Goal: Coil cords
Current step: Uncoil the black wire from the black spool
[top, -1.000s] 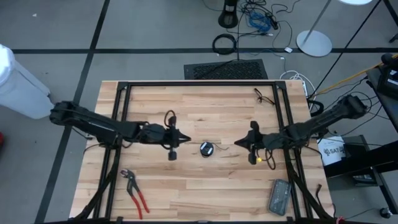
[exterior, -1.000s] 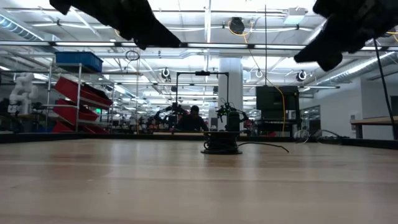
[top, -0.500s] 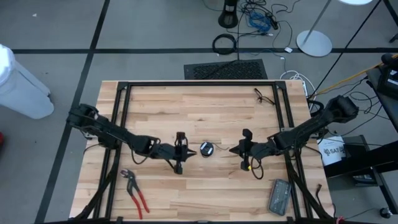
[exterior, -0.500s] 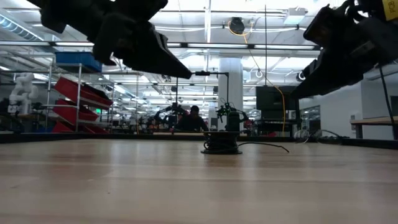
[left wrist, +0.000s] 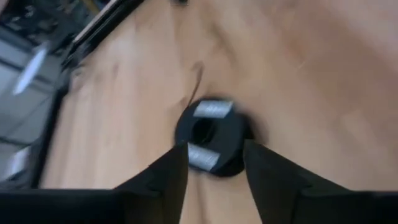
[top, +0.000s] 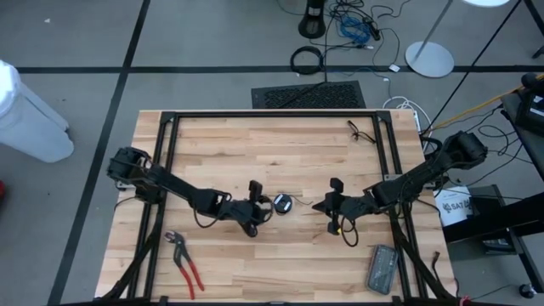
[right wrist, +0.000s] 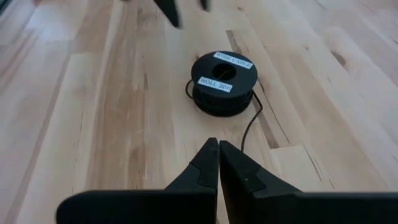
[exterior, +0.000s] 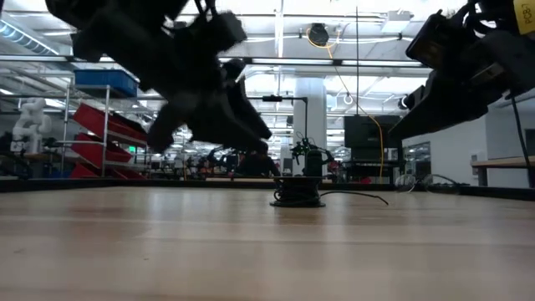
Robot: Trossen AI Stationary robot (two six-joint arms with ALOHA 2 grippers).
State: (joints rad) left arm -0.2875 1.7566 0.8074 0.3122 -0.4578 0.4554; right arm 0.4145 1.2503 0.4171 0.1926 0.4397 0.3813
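Observation:
The cord is a very thin black wire wound on a small round black spool (top: 281, 203) with white labels (right wrist: 222, 81). The spool lies flat on the wooden table near its middle, and a loose end of wire (right wrist: 245, 134) trails off it. My left gripper (left wrist: 214, 171) is open and slants down at the spool from the table's left, with a finger on either side of the spool's near part, above it. My right gripper (right wrist: 218, 152) is shut and points at the spool from the table's right, a short way off.
Red-handled pliers (top: 185, 259) lie near the table's front left. A grey flat device (top: 382, 269) lies at the front right. A small black cord (top: 359, 130) sits at the far right. Black frame rails (top: 166, 170) run along the table's sides and back.
My left gripper has come down and gone toward the table's right, up to the spool. It has rolled about its own line and opened. My right gripper has sunk a little toward the table and stays shut. The spool has not moved.

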